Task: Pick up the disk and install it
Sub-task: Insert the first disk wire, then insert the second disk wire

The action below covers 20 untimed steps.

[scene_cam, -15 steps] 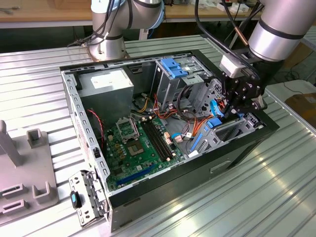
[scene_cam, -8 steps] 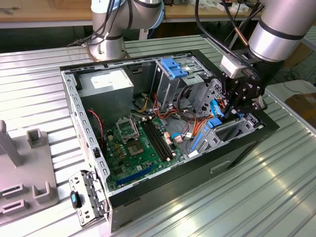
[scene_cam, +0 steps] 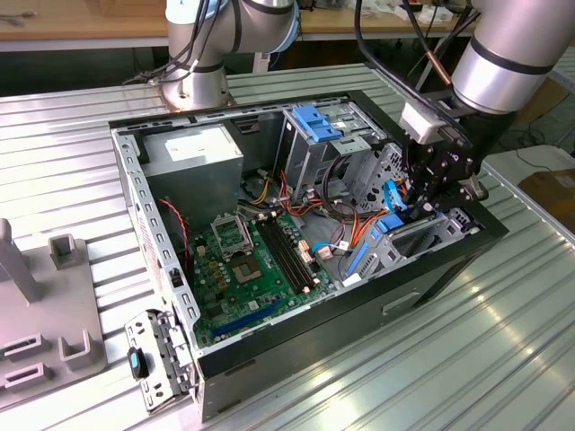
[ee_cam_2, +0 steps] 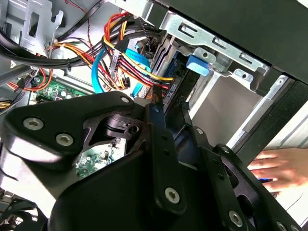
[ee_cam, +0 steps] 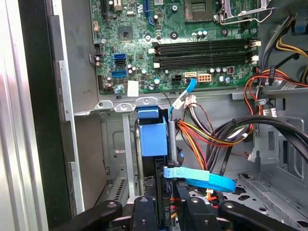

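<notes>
One hand (scene_cam: 437, 190), reaching into the open computer case (scene_cam: 269, 364) at the exterior view's right, fingers (ee_cam: 144, 216) narrowly set around the one disk (ee_cam: 153, 138), which stands on edge in the drive bay by the case wall. One green motherboard (scene_cam: 247, 269) lies left. One person's hand (ee_cam_2: 281, 168) rests outside the case.

Hand (ee_cam_2: 171, 115), perhaps gripping disk (ee_cam_2: 179, 89), beside cables (ee_cam_2: 125, 57).
</notes>
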Each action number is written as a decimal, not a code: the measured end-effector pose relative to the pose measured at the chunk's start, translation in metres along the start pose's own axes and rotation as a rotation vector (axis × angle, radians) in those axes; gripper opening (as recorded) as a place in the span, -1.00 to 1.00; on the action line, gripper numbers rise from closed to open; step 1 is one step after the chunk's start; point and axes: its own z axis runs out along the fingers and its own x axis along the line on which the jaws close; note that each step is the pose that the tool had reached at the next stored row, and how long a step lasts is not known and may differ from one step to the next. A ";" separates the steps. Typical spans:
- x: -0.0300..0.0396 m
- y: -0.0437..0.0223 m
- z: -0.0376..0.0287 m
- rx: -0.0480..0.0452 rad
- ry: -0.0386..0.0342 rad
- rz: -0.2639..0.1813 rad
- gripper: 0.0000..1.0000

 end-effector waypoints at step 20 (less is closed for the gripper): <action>0.0004 -0.0025 -0.0321 0.0009 -0.0002 0.000 -0.40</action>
